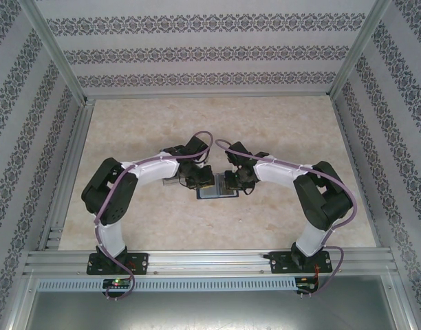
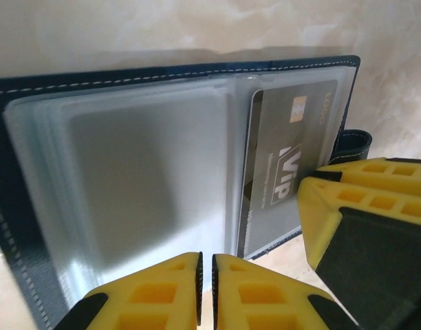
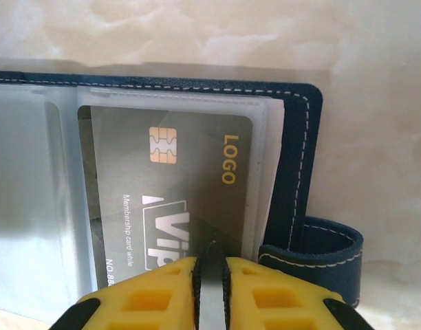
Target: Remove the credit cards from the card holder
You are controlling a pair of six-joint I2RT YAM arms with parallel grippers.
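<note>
On the marbled table, both arms bend elbows-out and reach inward, wrists meeting over the open card holder at mid-table. A dark grey credit card sits in its right-hand clear sleeve. The right gripper is nearly closed over that card's right part; the left gripper shows jaws almost pressed together at the holder's near edge.

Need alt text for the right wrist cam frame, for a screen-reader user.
The yellow-fingered right gripper is nearly closed over the right part of a dark grey credit card, marked with a chip, LOGO and VIP, in a clear sleeve of the open navy card holder. The holder's tab sticks out at right, and the holder lies on a pale marbled table.
</note>
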